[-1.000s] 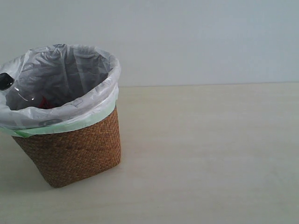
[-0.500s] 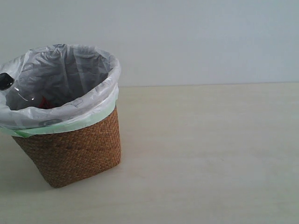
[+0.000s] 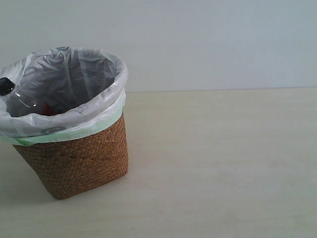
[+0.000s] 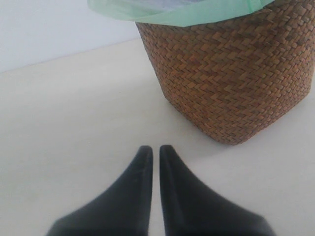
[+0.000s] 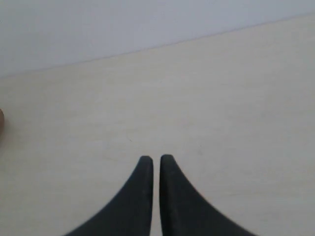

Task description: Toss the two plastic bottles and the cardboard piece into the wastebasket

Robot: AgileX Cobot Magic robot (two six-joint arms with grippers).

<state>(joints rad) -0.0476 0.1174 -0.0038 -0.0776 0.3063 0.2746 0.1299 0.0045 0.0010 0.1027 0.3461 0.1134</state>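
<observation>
The brown wicker wastebasket (image 3: pixel 79 158) stands at the left of the exterior view, lined with a white bag with a pale green edge. Inside it lies the clear bottle with the black cap (image 3: pixel 6 86) and a bit of red label (image 3: pixel 48 109). The green-capped bottle and the cardboard piece are hidden. My left gripper (image 4: pixel 153 148) is shut and holds nothing, well above the table just beside the wastebasket (image 4: pixel 236 83). Over bare table my right gripper (image 5: pixel 156 159) is shut too, with nothing in it. Neither gripper shows in the exterior view.
The pale wooden table (image 3: pixel 223 163) stretches to the right of the basket, up to a plain light wall (image 3: pixel 208 39). A small brown edge (image 5: pixel 1 120) shows at the border of the right wrist view.
</observation>
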